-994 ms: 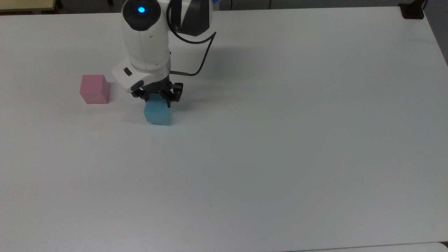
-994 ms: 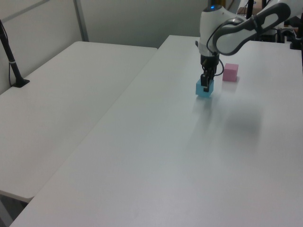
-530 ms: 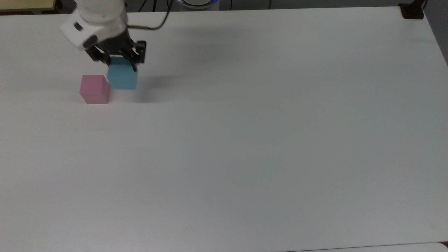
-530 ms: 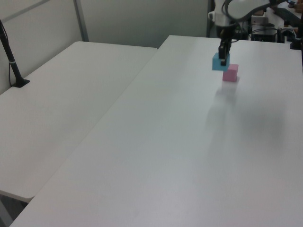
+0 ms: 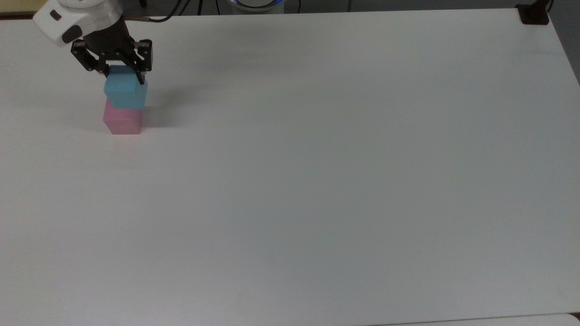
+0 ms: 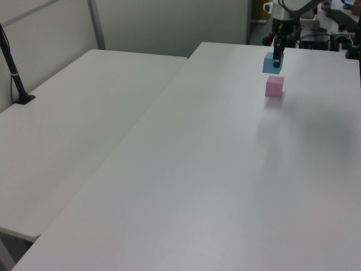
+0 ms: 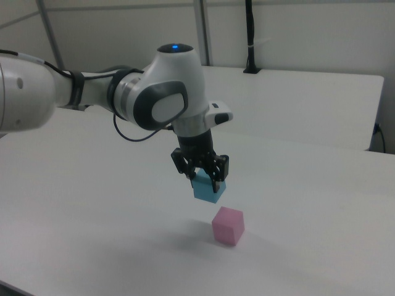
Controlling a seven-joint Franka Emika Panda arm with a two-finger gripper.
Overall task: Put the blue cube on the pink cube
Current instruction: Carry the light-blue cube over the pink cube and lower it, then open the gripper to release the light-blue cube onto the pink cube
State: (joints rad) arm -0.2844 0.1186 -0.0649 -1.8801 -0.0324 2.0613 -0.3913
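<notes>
We were in the carry step here: the tool (image 7: 203,175) was pinching the small light blue matte cube (image 7: 209,189) by its upper part and holding it in the air, clear of the white tabletop (image 5: 317,181). The small pale pink matte cube (image 7: 228,226) sat on the tabletop just below; in the right view the blue one looked a bit off to the right view's left. Next move, we reckoned, called for lining up squarely, lowering gently, then letting go.

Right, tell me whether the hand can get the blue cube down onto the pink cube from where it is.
Probably yes. The hand holds the blue cube in the air above the pink cube, with only open space between them.
</notes>
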